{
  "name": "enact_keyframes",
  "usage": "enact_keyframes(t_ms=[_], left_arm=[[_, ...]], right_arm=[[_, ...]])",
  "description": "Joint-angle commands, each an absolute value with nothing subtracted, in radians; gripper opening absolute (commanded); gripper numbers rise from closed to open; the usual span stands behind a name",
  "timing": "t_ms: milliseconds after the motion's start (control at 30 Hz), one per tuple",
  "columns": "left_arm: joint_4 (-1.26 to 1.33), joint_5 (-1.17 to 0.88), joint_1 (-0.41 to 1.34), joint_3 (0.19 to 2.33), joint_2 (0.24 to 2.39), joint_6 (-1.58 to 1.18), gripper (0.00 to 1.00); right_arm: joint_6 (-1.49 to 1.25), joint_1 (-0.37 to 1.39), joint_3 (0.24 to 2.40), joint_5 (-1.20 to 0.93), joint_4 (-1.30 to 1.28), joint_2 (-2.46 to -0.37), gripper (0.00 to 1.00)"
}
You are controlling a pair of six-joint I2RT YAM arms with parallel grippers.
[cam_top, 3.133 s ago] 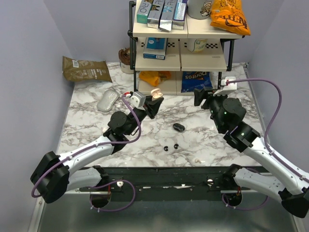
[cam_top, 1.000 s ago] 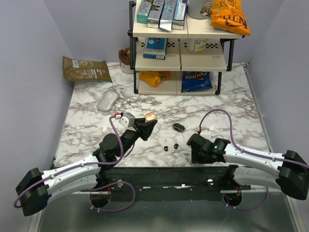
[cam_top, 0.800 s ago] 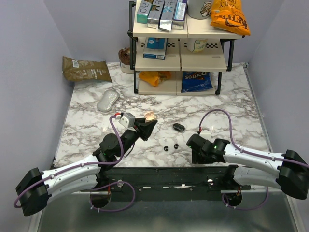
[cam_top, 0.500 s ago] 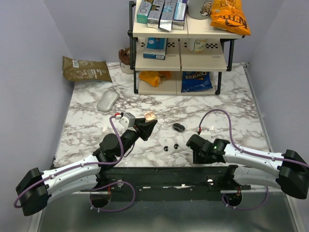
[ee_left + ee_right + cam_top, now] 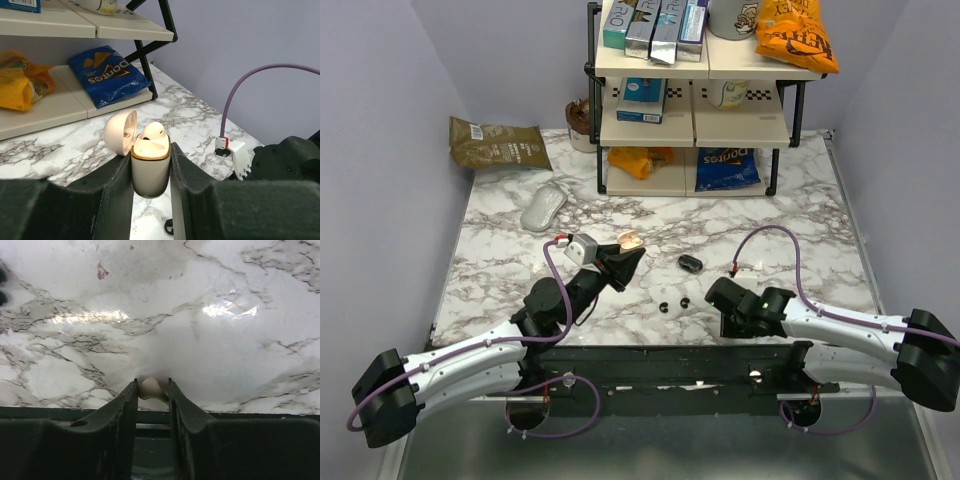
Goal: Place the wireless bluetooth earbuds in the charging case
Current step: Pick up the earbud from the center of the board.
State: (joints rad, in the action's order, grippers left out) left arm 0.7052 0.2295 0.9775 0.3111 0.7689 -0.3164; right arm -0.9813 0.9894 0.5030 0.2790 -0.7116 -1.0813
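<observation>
My left gripper [image 5: 150, 150] is shut on a cream charging case [image 5: 150, 172], upright, with its lid [image 5: 119, 132] open. One cream earbud [image 5: 151, 131] sits in the case. In the top view the case [image 5: 631, 239] is held above the table, left of centre. My right gripper [image 5: 152, 383] points down at the table's near edge, and its fingers [image 5: 127, 405] close on a second cream earbud [image 5: 151, 389] that lies on the marble. In the top view the right gripper [image 5: 725, 320] hides that earbud.
Two tiny black buds [image 5: 663, 306] [image 5: 683, 301] and a black oval pod [image 5: 690, 263] lie mid-table between the arms. A shelf rack [image 5: 695, 110] with snack bags stands at the back. A grey mouse [image 5: 543, 209] and a brown bag [image 5: 498, 142] lie at the back left.
Since 3.1 s ago the right arm swung down to the near edge and the left arm pulled back with the case. Over the last second nothing visibly moved.
</observation>
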Motion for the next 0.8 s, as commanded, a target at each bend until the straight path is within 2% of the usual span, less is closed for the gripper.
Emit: enact_keyframes(t_ms=[0,267,633,767], left_arm=[[0.693,0.252,0.985,0.308,0.755,-0.319,0.0],[0.689,0.255,0.985,0.305,0.747,-0.318,0.0],[0.664,0.265,0.985,0.307,0.732,-0.313,0.0],[0.655,0.273,0.985,0.305,0.719,-0.307,0.0]], right_arm=[[-1.061,1.005,0.469,0.247,-0.578,-1.111,0.34],[-1.078,1.005,0.479,0.278,-0.569,-1.126,0.21],[-1.075,0.997,0.546,0.348,-0.519,-1.218,0.12],[-1.068,0.997,0.586,0.391,-0.503,-1.206,0.01]])
